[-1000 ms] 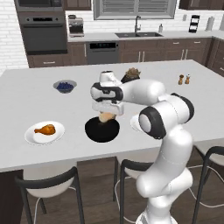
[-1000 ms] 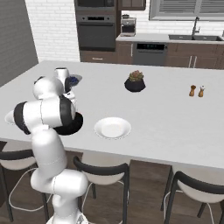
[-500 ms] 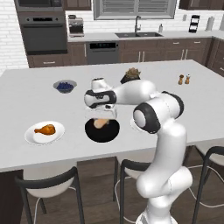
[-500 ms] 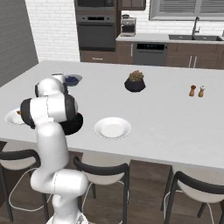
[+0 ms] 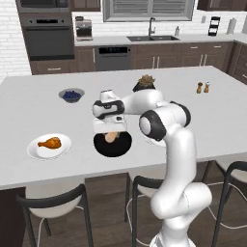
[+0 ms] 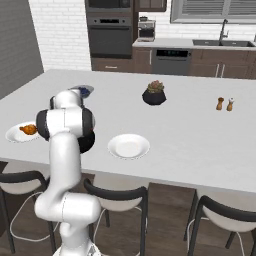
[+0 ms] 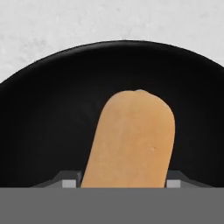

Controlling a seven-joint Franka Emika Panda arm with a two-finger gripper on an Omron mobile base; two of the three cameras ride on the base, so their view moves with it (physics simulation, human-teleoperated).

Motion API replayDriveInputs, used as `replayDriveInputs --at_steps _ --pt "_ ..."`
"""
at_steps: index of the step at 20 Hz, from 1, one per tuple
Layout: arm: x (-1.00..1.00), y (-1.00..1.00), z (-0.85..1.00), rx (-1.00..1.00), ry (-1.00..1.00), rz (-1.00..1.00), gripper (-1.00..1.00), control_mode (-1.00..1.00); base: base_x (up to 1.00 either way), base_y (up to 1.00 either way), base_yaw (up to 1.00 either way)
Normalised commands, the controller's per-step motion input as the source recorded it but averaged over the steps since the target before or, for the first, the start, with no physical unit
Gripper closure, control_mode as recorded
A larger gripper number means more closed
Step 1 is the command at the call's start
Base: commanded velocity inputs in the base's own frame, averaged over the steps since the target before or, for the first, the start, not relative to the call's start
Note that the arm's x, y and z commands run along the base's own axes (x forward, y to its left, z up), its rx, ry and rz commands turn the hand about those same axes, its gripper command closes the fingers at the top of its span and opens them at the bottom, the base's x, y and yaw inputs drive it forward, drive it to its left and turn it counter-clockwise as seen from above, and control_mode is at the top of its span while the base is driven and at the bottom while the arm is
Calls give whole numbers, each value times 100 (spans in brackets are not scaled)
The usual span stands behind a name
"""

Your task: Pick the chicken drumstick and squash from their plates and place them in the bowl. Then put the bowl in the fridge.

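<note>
- gripper (image 5: 111, 135) low over the bowl (image 5: 113, 144), pointing down into it
- hand view: squash (image 7: 131, 140) runs up from between the two finger tips, grey pads (image 7: 69, 183) showing at either side of its lower end — jaws apart at about squash width, can't tell whether they're clamped on it or have let go
- squash is over the black inside of the bowl; can't tell if it rests on the bottom
- left base view: tan end of the squash visible just under the gripper, inside the bowl rim
- bowl sits on the white island counter (image 5: 38, 111), near the front edge
- chicken drumstick (image 5: 50, 143) lies on its white plate (image 5: 48, 147) — left of the bowl, apart from it
- second plate (image 6: 128, 146), bare, just right of the bowl, seen in right base view
- grey bowl of blue berries (image 5: 71, 95) farther back on the counter
- dark plant pot (image 5: 145, 83) mid-counter, salt and pepper shakers (image 5: 202, 87) to the far right
</note>
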Motion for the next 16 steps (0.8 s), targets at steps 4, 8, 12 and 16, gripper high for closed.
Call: replayDriveInputs --at_steps 4,8,12,16 --pt "4 11 -23 4 15 10 100 -100 0 0 0" --pt "0 14 -26 1 10 6 100 -100 0 0 0" --pt "0 18 -27 0 6 5 100 -100 0 0 0" --pt "-19 3 -14 0 1 2 -100 -100 0 0 0"
